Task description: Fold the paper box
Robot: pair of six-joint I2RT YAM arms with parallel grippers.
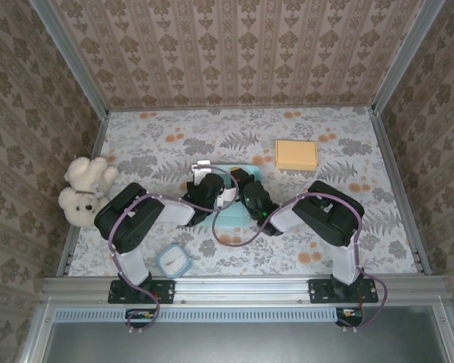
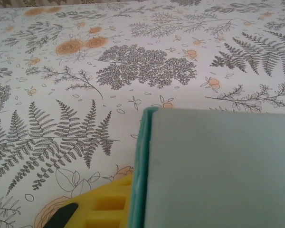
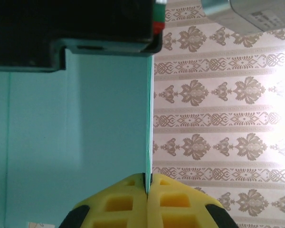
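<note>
Fern-printed table [image 1: 174, 136] with the paper box [image 1: 227, 219] just near-left of the yellow pad [image 1: 296, 155], right gripper [image 3: 147, 178] pinched tight on one thin panel edge, left gripper [image 2: 135, 192] slightly open beside another; uneven pulling would likely tear or miscrease the sheet.

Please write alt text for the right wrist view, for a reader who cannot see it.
The right gripper, with yellow fingers, is shut on the edge of a teal paper box panel that covers the left half. A black robot part is above it; patterned wallpaper is on the right.
</note>
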